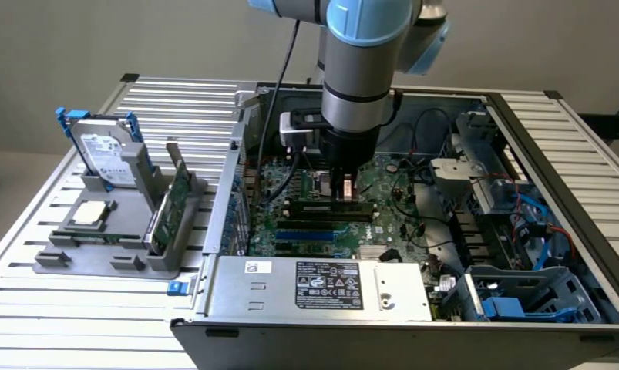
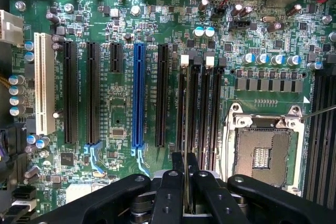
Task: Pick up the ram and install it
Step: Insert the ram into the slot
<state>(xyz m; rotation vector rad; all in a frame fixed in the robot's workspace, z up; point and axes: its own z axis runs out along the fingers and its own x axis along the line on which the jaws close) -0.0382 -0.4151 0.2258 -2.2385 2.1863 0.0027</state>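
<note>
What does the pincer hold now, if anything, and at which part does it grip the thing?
The pincer holds the ram, pinched on its two flat faces near the middle of its upper edge, over the motherboard slots.

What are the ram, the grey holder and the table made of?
Ram: thin rigid board, edge-on in the end effector, likely fibreglass PCB. Holder: matte grey, blocky, probably plastic. Table: ribbed, pale sheen, looks like bare aluminium.
</note>
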